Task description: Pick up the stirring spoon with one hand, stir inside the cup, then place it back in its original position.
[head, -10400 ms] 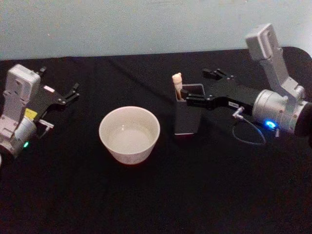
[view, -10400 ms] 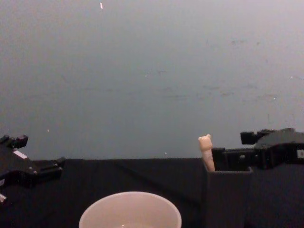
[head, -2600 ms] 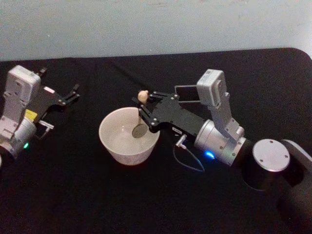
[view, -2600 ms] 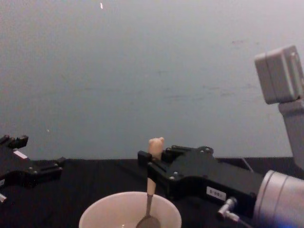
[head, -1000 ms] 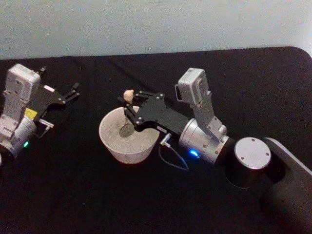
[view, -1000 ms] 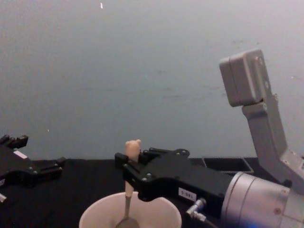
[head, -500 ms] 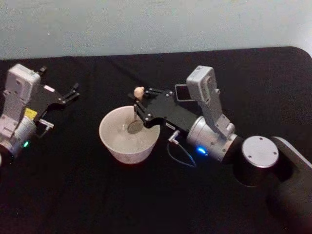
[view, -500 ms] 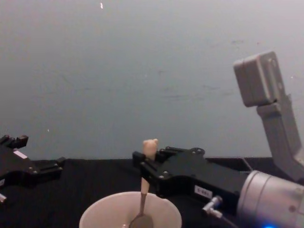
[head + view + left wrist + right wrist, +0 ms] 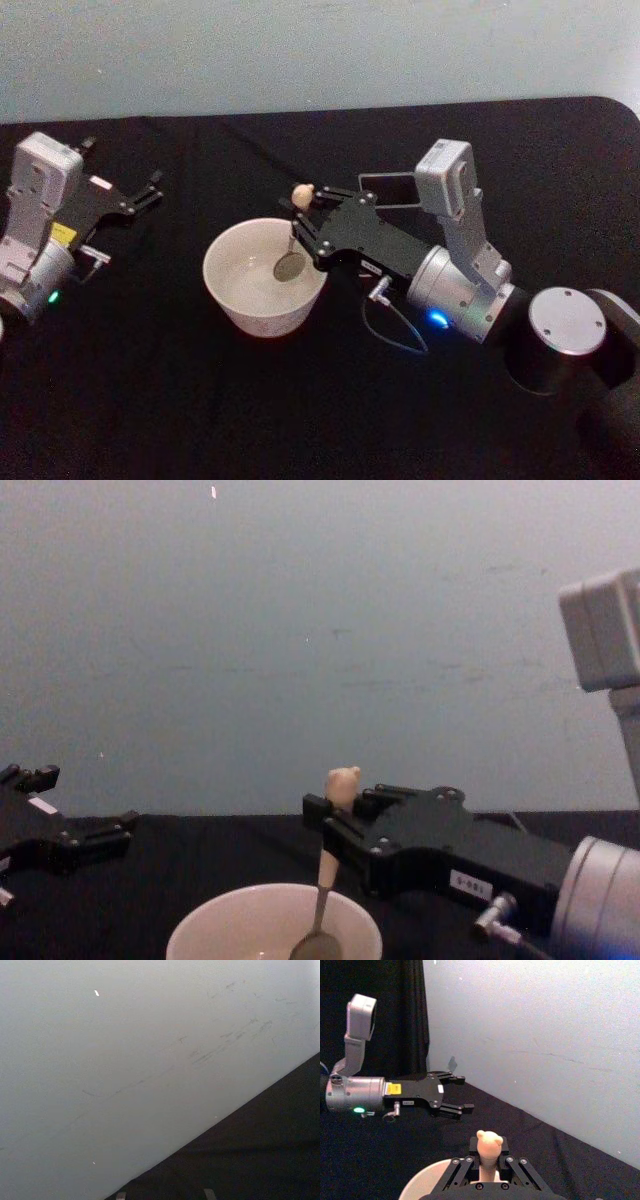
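- We see the right gripper (image 9: 303,213) over the right rim of the cup (image 9: 232,305), its fingers clamped on the cream handle of the stirring spoon (image 9: 291,245).
- The spoon stands nearly upright, its dark bowl down inside the cup towards the cup's right side, and its animal-head knob pokes up above the fingers.
- We find the left gripper (image 9: 122,168) well to the left of the cup, low over the black table (image 9: 200,400), fingers spread apart and holding nothing.
- A dark grey holder (image 9: 390,185) sits behind the cup to its right, partly hidden by the right arm.
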`<state>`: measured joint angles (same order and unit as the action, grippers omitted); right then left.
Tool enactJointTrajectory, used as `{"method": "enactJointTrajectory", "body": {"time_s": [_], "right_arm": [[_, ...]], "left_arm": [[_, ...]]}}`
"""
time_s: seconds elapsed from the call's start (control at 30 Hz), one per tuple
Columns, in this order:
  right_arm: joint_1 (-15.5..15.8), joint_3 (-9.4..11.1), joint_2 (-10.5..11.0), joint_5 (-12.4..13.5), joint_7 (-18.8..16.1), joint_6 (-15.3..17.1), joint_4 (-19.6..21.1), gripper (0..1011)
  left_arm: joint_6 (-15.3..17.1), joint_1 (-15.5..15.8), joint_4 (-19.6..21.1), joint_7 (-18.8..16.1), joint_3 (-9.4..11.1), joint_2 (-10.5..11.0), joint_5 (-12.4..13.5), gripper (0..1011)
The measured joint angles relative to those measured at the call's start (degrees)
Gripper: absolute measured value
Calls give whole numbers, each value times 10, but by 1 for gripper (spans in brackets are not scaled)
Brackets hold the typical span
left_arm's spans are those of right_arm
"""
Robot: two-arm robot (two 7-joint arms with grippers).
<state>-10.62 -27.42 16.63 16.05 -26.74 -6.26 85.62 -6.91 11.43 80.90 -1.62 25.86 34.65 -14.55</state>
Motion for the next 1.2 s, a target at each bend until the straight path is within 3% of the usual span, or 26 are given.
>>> {"method": "enactJointTrajectory", "body": {"time_s": [0.63,1.2], "right_arm": [[27,-14,34,16,-24,7,46,197],[-2,-41,2,0,-15,0,8,197]], "left_arm": [[0,0,0,0,0,0,0,1001],[0,0,0,0,0,0,0,1001]]}}
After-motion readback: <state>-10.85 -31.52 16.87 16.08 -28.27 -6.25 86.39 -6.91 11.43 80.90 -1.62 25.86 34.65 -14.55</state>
